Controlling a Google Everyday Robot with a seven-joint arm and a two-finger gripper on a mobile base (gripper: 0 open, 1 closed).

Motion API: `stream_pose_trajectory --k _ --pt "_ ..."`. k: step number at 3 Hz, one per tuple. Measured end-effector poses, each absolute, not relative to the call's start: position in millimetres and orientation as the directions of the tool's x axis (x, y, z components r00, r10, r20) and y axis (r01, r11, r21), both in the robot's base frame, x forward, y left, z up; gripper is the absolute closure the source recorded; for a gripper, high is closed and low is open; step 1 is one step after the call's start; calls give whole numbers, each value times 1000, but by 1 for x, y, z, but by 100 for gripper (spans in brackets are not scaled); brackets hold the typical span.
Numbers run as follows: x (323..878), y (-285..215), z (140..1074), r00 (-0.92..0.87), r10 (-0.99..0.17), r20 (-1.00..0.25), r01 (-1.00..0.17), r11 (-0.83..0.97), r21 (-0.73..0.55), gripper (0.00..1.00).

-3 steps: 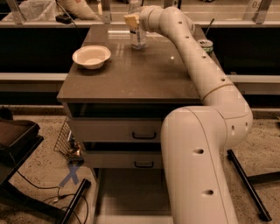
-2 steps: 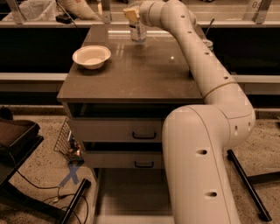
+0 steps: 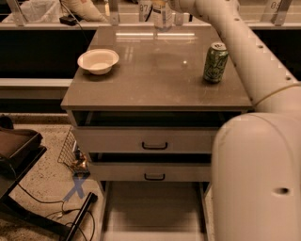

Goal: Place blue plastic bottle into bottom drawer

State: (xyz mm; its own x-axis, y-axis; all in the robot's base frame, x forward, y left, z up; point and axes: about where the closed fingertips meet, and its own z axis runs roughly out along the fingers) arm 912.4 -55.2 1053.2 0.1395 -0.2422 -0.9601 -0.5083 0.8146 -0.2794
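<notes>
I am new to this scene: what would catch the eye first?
The big white robot arm fills the right side and reaches the top edge, where its gripper is at the blue plastic bottle. A green soda can and a white bowl stand on the cabinet top; the bottom drawer lies open below.

Tan tool (image 3: 159, 4) top edge; green can (image 3: 215, 62); white bowl (image 3: 98, 60)

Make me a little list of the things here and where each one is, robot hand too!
gripper: top edge of the view, over the far edge of the cabinet top
blue plastic bottle: upright, right at the gripper
green can: upright, right side of the cabinet top
white bowl: left side of the cabinet top
bottom drawer: pulled open, lowest one
</notes>
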Motion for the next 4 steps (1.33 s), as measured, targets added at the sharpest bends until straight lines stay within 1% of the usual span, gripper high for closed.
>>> stream_pose_trajectory --k 1,2,3,4 --pt "846 -117 1105 169 -222 -960 -420 865 -274 100" --pt "787 -148 1121 204 -203 -958 -373 888 -268 100" --pt "709 -140 1102 184 -176 -967 -390 890 -236 100" --pt "656 -117 1059 129 -186 -974 -448 865 -225 100"
